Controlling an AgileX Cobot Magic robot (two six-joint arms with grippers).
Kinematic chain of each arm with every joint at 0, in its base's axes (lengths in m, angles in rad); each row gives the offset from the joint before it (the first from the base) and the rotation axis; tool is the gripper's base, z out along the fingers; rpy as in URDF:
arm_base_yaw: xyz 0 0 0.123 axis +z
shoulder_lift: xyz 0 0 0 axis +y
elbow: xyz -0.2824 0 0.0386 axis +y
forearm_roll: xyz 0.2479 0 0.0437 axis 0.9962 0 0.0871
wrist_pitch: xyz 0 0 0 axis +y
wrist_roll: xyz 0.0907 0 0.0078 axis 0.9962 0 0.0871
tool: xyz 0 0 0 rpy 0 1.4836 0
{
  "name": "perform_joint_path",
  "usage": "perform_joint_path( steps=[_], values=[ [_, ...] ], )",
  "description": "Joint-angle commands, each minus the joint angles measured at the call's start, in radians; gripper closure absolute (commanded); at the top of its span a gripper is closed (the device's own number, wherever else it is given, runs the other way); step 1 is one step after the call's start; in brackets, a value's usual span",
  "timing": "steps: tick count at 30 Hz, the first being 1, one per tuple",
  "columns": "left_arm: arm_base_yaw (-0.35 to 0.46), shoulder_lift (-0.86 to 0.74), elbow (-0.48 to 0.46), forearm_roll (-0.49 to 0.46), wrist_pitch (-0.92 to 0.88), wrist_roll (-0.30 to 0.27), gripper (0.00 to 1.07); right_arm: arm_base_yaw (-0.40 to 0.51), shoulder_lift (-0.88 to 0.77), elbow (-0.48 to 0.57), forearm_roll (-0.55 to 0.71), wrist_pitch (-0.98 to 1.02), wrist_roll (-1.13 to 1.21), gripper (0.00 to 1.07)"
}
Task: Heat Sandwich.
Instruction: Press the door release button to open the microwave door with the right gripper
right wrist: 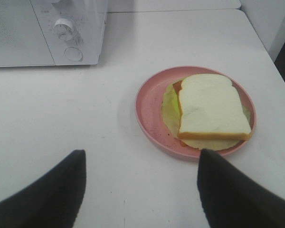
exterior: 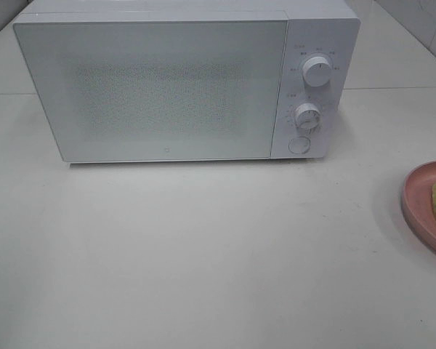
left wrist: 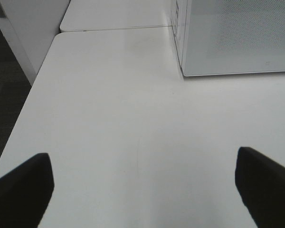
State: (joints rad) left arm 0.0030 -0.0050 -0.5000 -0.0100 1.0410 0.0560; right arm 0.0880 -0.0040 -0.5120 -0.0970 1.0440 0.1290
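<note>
Nothing started yet: microwave point(exterior: 160, 87) door apparently shut, sandwich point(right wrist: 211, 107) waiting on its pink plate point(right wrist: 148, 118) right of the microwave. Left gripper point(left wrist: 142, 164) and right gripper point(right wrist: 141, 161) both spread, empty.

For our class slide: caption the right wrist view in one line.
Open right gripper faces the sandwich on its pink plate, near the closed microwave.

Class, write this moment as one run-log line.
microwave: door shut | sandwich: on pink plate | left gripper: open, empty | right gripper: open, empty, short of plate
</note>
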Motion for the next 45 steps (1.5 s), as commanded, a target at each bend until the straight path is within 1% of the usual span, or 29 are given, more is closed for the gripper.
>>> perform_joint_path(
  steps=[1,13,14,17,20,23,28,29,32,36,41,45],
  values=[
    [0.000,-0.028,0.001,0.004,-0.002,-0.007,0.09,-0.005,-0.026,0.000,0.001,-0.006,-0.003,0.41],
    [0.000,-0.028,0.001,0.004,-0.002,-0.007,0.09,-0.005,-0.026,0.000,0.001,-0.006,-0.003,0.41],
    [0.000,-0.028,0.001,0.004,-0.002,-0.007,0.09,-0.005,-0.026,-0.003,0.002,-0.008,-0.003,0.40],
    [0.000,-0.028,0.001,0.004,-0.002,-0.007,0.09,-0.005,-0.026,-0.030,0.005,-0.051,0.001,0.32],
    [0.000,-0.028,0.001,0.004,-0.002,-0.007,0.09,-0.005,-0.016,-0.040,0.004,-0.086,0.001,0.29],
    [0.000,-0.028,0.001,0.004,-0.002,-0.007,0.09,-0.005,0.009,-0.042,0.003,-0.103,0.001,0.29],
    [0.000,-0.028,0.001,0.004,-0.002,-0.007,0.09,-0.005,0.101,-0.042,0.003,-0.130,0.001,0.31],
    [0.000,-0.028,0.001,0.004,-0.002,-0.007,0.09,-0.005,0.143,-0.042,0.003,-0.153,0.001,0.31],
    [0.000,-0.028,0.001,0.004,-0.002,-0.007,0.09,-0.005,0.180,-0.042,0.003,-0.181,0.001,0.31],
    [0.000,-0.028,0.001,0.004,-0.002,-0.007,0.09,-0.005,0.280,-0.042,0.006,-0.265,0.001,0.31],
    [0.000,-0.028,0.001,0.004,-0.002,-0.007,0.09,-0.005,0.353,-0.041,0.006,-0.333,0.001,0.31],
    [0.000,-0.028,0.001,0.004,-0.002,-0.007,0.09,-0.005,0.472,-0.041,0.007,-0.431,0.001,0.31]
  ],
)
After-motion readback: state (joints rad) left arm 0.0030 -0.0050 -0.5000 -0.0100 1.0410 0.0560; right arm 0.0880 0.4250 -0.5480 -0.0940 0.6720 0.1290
